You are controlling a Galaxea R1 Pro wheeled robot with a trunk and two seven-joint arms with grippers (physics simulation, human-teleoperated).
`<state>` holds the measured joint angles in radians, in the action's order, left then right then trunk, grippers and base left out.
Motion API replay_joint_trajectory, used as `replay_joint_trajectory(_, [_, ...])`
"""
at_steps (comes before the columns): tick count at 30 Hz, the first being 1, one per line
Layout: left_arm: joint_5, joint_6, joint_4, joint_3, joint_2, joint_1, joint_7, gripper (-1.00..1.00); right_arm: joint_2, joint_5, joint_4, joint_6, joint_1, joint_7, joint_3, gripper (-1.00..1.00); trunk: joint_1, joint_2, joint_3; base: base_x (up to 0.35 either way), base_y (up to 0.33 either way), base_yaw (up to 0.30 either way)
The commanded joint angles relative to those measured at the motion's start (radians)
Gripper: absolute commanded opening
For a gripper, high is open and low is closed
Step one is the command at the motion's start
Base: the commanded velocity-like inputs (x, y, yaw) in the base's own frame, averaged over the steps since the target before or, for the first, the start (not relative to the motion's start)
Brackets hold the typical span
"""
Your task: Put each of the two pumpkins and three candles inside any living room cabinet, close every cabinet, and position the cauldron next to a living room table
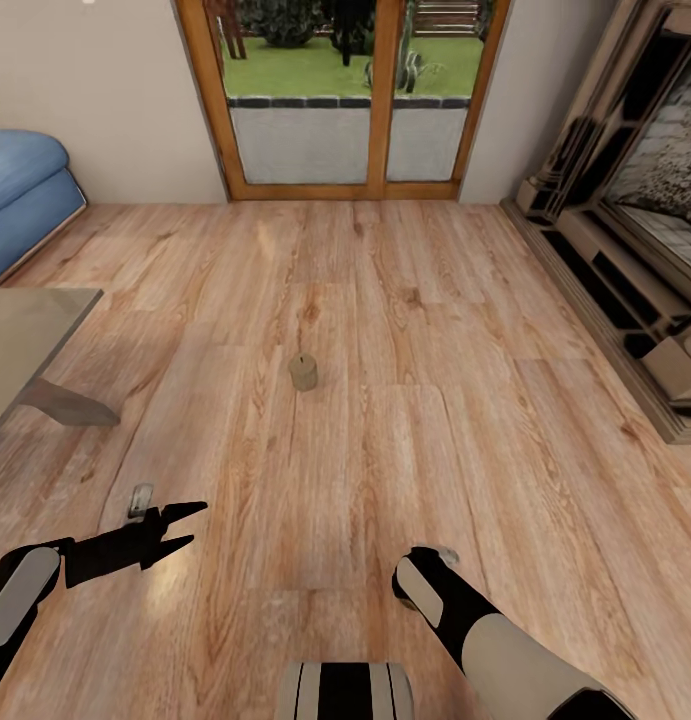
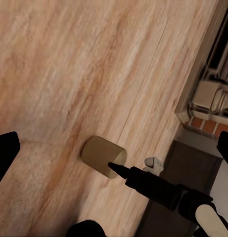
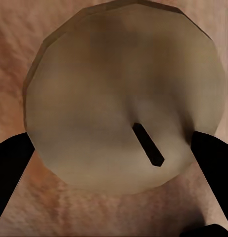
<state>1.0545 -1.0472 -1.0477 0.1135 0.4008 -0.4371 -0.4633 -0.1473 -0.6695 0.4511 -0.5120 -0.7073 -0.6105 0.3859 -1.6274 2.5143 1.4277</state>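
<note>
One tan candle (image 3: 118,89) with a dark wick sits between the fingers of my right gripper (image 3: 114,158), which press on both its sides just above the plank floor. The left wrist view shows the same candle (image 2: 101,154) with a black right fingertip (image 2: 119,171) at its rim. My right gripper (image 1: 430,570) points straight down at the near right. A second candle (image 1: 303,371) stands upright on the floor ahead. My left gripper (image 1: 190,527) hovers open and empty at the near left. A corner of the table (image 1: 25,330) shows at the left. Pumpkins and cauldron are out of view.
A blue sofa (image 1: 20,190) stands at the far left and wood-framed glass doors (image 1: 345,100) at the back. A beige and dark fireplace runs along the right. Bare floor (image 1: 465,330) lies between.
</note>
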Motion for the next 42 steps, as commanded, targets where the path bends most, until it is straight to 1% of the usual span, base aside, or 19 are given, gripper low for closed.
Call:
replay_joint_trajectory(1, [-0.001, 0.000, 0.000, 0.000, 0.000, 0.000, 0.000, 1.00, 0.000, -0.001, 0.000, 0.000, 0.000, 0.000, 0.000, -1.00, 0.000, 0.000, -0.004, 0.000, 0.000, 0.000])
replay_joint_trajectory(10, [-0.003, 0.000, 0.000, 0.000, 0.000, 0.000, 0.001, 1.00, 0.000, 0.000, 0.005, 0.000, 0.000, 0.001, 0.000, -1.00, 0.004, -0.002, -0.039, 0.000, 0.000, 0.000])
replay_joint_trajectory(14, [-0.015, 0.000, 0.002, 0.001, -0.002, 0.000, 0.010, 1.00, -0.001, -0.002, 0.018, -0.001, 0.001, 0.025, 0.000, -1.00, 0.006, -0.003, -0.054, 0.000, 0.000, 0.000])
replay_joint_trajectory(16, [-0.033, 0.002, 0.002, 0.002, -0.002, 0.000, 0.031, 1.00, -0.001, -0.002, 0.045, -0.001, 0.002, 0.044, 0.001, -1.00, 0.007, -0.004, -0.062, 0.000, 0.000, 0.000])
replay_joint_trajectory(17, [-0.051, 0.004, 0.003, 0.004, -0.004, 0.000, 0.050, 1.00, 0.000, -0.002, 0.062, -0.002, 0.004, 0.049, 0.001, -1.00, 0.008, -0.004, -0.066, 0.000, 0.000, 0.000])
replay_joint_trajectory(18, [-0.087, 0.005, 0.002, 0.005, -0.008, -0.001, 0.090, 1.00, 0.001, -0.002, 0.093, -0.005, 0.008, 0.053, 0.001, -1.00, 0.008, -0.004, -0.070, 0.000, 0.000, 0.000])
replay_joint_trajectory(19, [-0.099, 0.006, 0.001, 0.005, -0.009, -0.001, 0.106, 1.00, 0.001, -0.002, 0.104, -0.006, 0.009, 0.054, 0.001, -1.00, 0.008, -0.004, -0.074, 0.000, 0.000, 0.000])
replay_joint_trajectory(20, [-0.122, 0.006, -0.002, 0.005, -0.012, -0.002, 0.143, 1.00, 0.002, -0.003, 0.128, -0.010, 0.011, 0.055, 0.001, -1.00, 0.009, -0.005, -0.077, 0.000, 0.000, 0.000])
replay_joint_trajectory(21, [-0.144, 0.008, -0.010, 0.004, -0.019, -0.002, 0.193, 1.00, 0.003, -0.003, 0.162, -0.020, 0.013, 0.056, 0.001, -1.00, 0.009, -0.005, -0.081, 0.000, 0.000, 0.000])
replay_joint_trajectory(22, [-0.156, 0.009, -0.028, -0.003, -0.033, -0.003, 0.247, 1.00, 0.002, -0.004, 0.204, -0.047, 0.012, 0.055, 0.001, -1.00, 0.010, -0.005, -0.085, 0.000, 0.000, 0.000])
replay_joint_trajectory(24, [-0.164, 0.010, -0.055, -0.019, -0.056, -0.003, 0.339, 1.00, 0.002, -0.003, 0.272, -0.101, 0.011, 0.052, 0.001, -1.00, 0.011, -0.006, -0.093, 0.000, 0.000, 0.000])
replay_joint_trajectory(26, [-0.167, 0.012, -0.077, -0.038, -0.081, -0.003, 0.445, 1.00, 0.002, -0.003, 0.328, -0.137, 0.014, 0.050, 0.000, -1.00, 0.012, -0.006, -0.101, 0.000, 0.000, 0.000])
replay_joint_trajectory(28, [-0.168, 0.014, -0.103, -0.049, -0.108, -0.003, 0.544, 1.00, 0.001, -0.003, 0.355, -0.153, 0.017, 0.048, -0.002, -1.00, 0.013, -0.007, -0.108, 0.000, 0.000, 0.000])
replay_joint_trajectory(30, [-0.168, 0.016, -0.125, -0.054, -0.127, -0.003, 0.617, 1.00, 0.000, -0.005, 0.370, -0.159, 0.018, 0.048, -0.004, -1.00, 0.013, -0.007, -0.116, 0.000, 0.000, 0.000])
replay_joint_trajectory(31, [-0.168, 0.016, -0.140, -0.057, -0.138, -0.003, 0.665, 1.00, -0.003, -0.005, 0.406, -0.166, 0.019, 0.048, -0.003, -1.00, 0.014, -0.007, -0.120, 0.000, 0.000, 0.000])
replay_joint_trajectory(36, [-0.168, 0.015, -0.147, -0.058, -0.141, -0.003, 0.681, 1.00, -0.006, -0.006, 0.433, -0.194, 0.020, 0.042, -0.004, -1.00, 0.016, -0.008, -0.139, 0.000, 0.000, 0.000])
replay_joint_trajectory(37, [-0.168, 0.015, -0.147, -0.058, -0.141, -0.003, 0.682, 1.00, -0.010, -0.008, 0.434, -0.210, 0.020, 0.041, -0.006, -1.00, 0.017, -0.009, -0.143, 0.000, 0.000, 0.000])
replay_joint_trajectory(39, [-0.168, 0.014, -0.147, -0.059, -0.141, -0.003, 0.682, 1.00, -0.015, -0.007, 0.431, -0.219, 0.020, 0.039, -0.005, -1.00, 0.017, -0.009, -0.151, 0.000, 0.000, 0.000])
replay_joint_trajectory(42, [-0.168, 0.014, -0.148, -0.060, -0.142, -0.003, 0.683, 1.00, -0.027, -0.006, 0.443, -0.231, 0.020, -0.006, -0.003, -1.00, 0.019, -0.010, -0.163, 0.000, 0.000, 0.000])
